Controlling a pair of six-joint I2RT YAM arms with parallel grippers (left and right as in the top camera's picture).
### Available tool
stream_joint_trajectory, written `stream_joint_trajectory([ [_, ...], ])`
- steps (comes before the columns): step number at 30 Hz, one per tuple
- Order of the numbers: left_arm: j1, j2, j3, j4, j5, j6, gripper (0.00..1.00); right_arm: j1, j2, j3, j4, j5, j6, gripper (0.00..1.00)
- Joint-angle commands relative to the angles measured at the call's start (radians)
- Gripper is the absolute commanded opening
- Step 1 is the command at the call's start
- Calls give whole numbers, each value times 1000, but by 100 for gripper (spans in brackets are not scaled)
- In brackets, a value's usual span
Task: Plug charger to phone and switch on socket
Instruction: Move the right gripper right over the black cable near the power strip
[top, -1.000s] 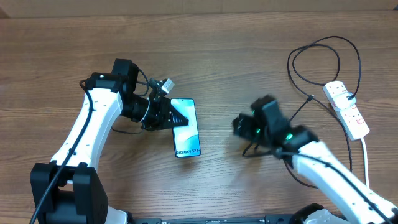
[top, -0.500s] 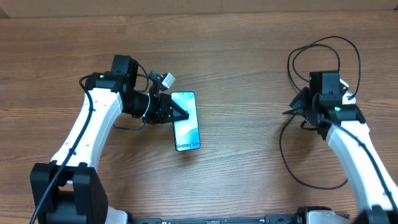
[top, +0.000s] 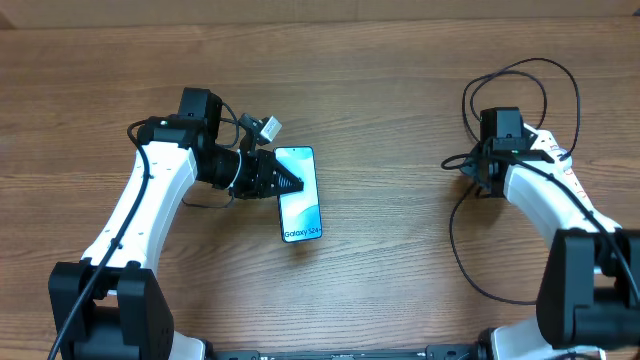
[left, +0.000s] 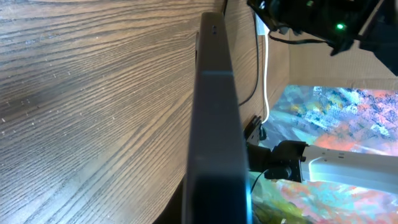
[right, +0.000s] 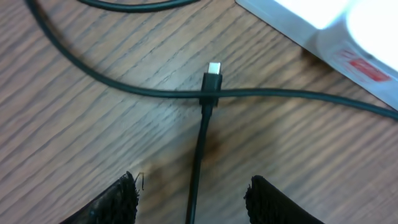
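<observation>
Overhead: the left gripper (top: 288, 186) pinches the phone (top: 303, 200) by 1 long edge, apparently steadying it above the desk (top: 400, 80) for plugging.

Left wrist: the phone's dark edge runs up mid-frame, clamped.

Right wrist: the right gripper (right: 198, 199) hovers half-wide and empty above the charger (right: 200, 137) tip near the socket (right: 311, 25), seemingly lined up for a pick.

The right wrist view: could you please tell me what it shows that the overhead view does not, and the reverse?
Only the right wrist view: the connector tip of the charger, lying across another stretch of its cable, ahead of the open right gripper. Only the overhead view: the phone, screen up, with the left gripper shut on its edge. Both: the charger, the socket and the wooden table.
</observation>
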Motion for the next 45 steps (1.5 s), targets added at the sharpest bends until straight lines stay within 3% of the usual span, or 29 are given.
stream_joint_trajectory([
  [1, -3, -10, 18, 8, 29, 16, 4, -2, 68, 12, 31, 35, -11, 56],
  [8, -3, -10, 18, 19, 0, -34, 4, -16, 147, 12, 93, 30, -11, 51],
  [17, -3, -10, 18, 23, 0, -37, 4, -21, 150, 12, 48, -206, -41, 9],
  [22, -3, -10, 18, 24, 0, -37, 4, 9, 150, 12, -29, -378, -148, 7],
  [26, -3, -10, 18, 25, 0, -37, 4, 48, 150, 12, -159, -414, -143, 7],
  [29, -3, -10, 18, 27, 0, -37, 4, 82, 150, 12, -242, -411, -130, 9],
  [33, -3, -10, 18, 38, 0, -49, 4, 98, 150, 12, -231, -339, -130, 43],
  [38, -3, -10, 18, 42, 0, -71, 4, 64, 150, 18, -183, -247, -113, 47],
  [41, -3, -10, 18, 42, 0, -72, 4, 24, 150, 27, -143, -246, -111, 61],
  [45, -3, -10, 18, 42, 0, -72, 4, -27, 150, 27, -68, -246, -112, 65],
])
